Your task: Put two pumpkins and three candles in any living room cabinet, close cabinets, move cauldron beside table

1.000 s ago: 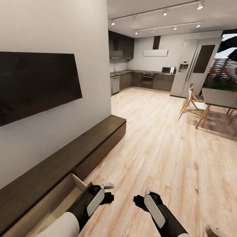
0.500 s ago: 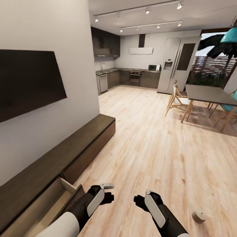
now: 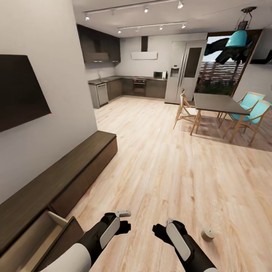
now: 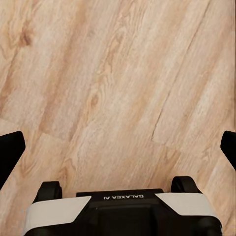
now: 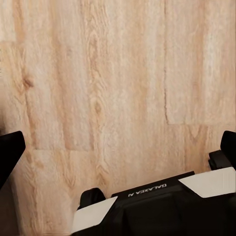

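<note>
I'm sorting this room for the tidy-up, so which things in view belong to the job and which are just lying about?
Job:
- candle, on the floor to the right of the right pincer
- cabinet, one drawer open beside the left pincer

Just about:
- television on the wall
- dining table and chairs
- fridge
- pendant lamp
</note>
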Robot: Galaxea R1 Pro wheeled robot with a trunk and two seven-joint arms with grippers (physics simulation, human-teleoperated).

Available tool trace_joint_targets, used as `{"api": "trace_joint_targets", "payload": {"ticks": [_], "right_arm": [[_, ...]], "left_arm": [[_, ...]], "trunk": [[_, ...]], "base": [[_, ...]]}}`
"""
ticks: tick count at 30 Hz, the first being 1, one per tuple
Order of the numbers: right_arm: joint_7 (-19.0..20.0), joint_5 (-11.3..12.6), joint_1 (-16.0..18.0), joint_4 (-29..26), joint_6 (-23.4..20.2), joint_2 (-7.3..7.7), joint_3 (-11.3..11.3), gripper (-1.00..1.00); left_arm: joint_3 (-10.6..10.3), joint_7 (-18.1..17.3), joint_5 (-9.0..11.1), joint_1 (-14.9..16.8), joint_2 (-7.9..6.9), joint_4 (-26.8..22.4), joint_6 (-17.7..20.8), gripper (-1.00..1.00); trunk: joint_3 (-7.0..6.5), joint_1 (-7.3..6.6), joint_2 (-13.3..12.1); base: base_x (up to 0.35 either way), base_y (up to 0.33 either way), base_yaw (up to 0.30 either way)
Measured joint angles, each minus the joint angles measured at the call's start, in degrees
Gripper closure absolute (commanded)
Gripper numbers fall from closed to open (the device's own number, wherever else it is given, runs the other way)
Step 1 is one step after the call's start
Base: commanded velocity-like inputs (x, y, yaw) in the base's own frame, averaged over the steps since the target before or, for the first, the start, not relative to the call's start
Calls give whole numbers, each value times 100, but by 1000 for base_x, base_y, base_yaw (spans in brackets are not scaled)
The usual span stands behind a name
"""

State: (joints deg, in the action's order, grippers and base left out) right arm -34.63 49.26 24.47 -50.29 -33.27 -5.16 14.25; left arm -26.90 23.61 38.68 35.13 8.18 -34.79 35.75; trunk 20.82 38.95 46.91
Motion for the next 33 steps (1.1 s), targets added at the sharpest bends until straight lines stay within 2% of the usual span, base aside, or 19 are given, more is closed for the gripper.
{"api": "trace_joint_targets", "payload": {"ticks": [5,18,33], "right_arm": [[-1,118,0,-1,0,4,0,-100],[0,139,0,21,8,13,-6,-100],[8,141,0,43,9,13,-10,-100]], "left_arm": [[-8,0,-1,-1,-2,0,0,-100],[-11,0,-1,-1,-5,0,0,-100],[-4,0,14,-1,-19,6,1,-100]], "trunk": [[40,-1,0],[149,-1,0],[265,-2,2]], "base": [[62,-246,-163],[87,-249,-143],[123,-117,-180]]}}
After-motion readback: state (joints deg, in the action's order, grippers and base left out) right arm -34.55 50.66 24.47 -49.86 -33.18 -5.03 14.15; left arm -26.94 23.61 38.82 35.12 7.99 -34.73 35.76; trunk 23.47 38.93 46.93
